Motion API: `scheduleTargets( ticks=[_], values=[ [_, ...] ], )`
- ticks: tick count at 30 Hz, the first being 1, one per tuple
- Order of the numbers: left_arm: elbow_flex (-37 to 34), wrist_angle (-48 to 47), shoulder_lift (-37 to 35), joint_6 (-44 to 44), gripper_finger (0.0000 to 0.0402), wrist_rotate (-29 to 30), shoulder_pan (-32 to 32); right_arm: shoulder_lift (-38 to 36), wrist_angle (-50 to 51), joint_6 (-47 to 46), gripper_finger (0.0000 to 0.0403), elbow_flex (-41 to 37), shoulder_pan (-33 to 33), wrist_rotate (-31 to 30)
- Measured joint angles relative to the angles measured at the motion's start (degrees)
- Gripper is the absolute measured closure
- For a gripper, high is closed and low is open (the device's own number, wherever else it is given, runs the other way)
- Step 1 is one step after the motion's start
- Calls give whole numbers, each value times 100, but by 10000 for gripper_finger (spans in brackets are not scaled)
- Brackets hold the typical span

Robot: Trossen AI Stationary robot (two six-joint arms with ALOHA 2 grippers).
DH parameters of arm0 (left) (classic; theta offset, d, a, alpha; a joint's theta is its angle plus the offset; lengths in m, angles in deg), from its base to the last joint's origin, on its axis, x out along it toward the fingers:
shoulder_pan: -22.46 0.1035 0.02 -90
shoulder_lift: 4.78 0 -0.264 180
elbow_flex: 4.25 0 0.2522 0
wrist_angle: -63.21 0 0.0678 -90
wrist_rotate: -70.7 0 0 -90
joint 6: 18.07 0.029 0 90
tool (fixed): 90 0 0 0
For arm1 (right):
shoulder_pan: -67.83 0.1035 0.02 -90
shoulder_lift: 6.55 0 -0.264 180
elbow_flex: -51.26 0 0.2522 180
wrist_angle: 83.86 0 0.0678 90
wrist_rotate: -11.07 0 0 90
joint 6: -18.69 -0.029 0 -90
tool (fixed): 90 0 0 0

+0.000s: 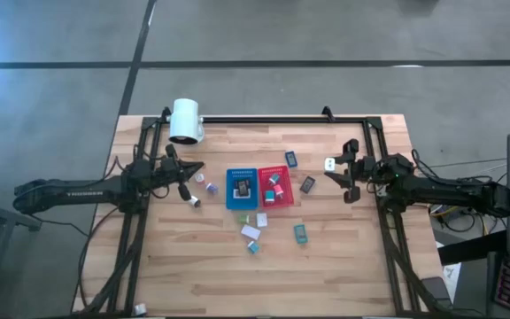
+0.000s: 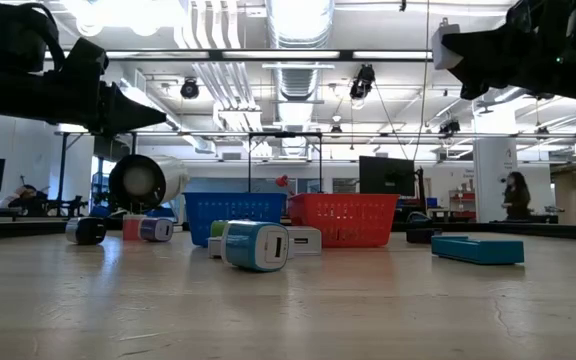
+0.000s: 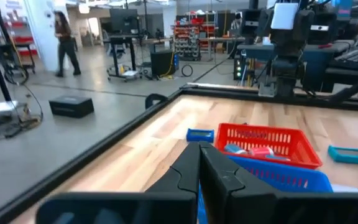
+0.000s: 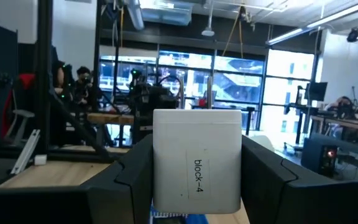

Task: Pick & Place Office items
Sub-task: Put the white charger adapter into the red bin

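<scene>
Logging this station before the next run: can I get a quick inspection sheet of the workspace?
Surface: wooden table, no spills seen.
Job's things: small items scattered around and inside the blue tray and red tray; white block labelled block-4.
Clutter: white cylinder at the far edge.
Grippers: left pincer shut, empty; right pincer shut on the white block, raised.
Cables: bundle near the right arm's base.
Surroundings: open lab, person walking.
</scene>
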Motion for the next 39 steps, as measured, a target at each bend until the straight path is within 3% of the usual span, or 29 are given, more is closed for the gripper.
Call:
scheduleTargets(
  ticks=[13, 22, 27, 32, 39],
  values=[
    [-1, -409, -4, -304, 390, -165, 0, -1042, 772, 54, 235, -111, -74, 39],
    [0, -395, -4, -196, 390, -165, 0, -993, 1011, -13, 235, -203, -70, -166],
    [0, -345, -4, -177, 391, -165, 0, -424, 1808, -148, 235, 272, -74, -774],
    [0, -59, -4, -69, 392, -165, 0, 694, 2879, -88, 235, 1216, -70, -1204],
    [-1, -32, -4, -67, 392, -141, 0, 2599, 3235, 79, 234, 2326, -18, -1138]
  ],
)
